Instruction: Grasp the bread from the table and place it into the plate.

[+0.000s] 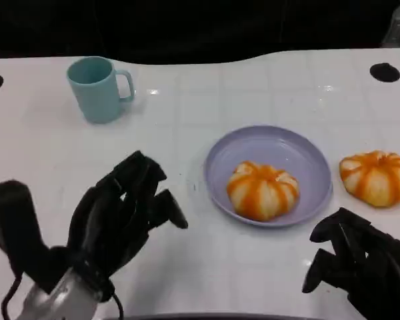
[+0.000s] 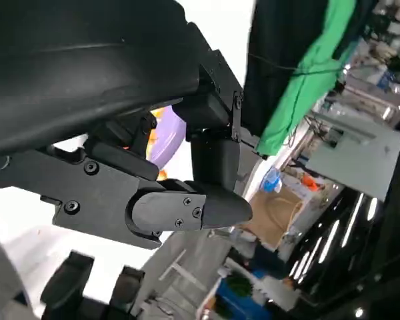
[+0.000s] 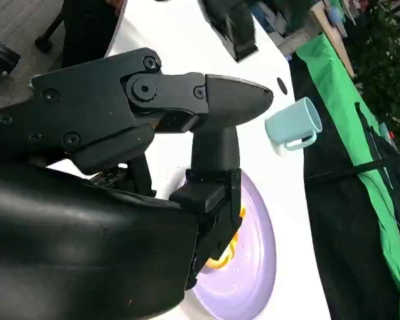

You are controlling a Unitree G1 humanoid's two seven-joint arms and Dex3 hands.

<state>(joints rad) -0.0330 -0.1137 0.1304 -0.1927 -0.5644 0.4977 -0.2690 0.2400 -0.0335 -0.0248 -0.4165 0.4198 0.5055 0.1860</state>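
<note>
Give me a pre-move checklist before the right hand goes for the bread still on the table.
1. Bread on table in view, upright, unobstructed: ok.
2. It lies apart from the plate rim: ok.
3. Right hand holds nothing, fingers apart: ok.
4. Left hand holds nothing, away from the plate: ok.
5. Room in plate: a bread in plate already takes much of it: tight.
6. Teal mug well away from the path: ok.

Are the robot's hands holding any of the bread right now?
No. The left hand and right hand both hold nothing. One bread lies in the plate; the other bread sits on the table.
</note>
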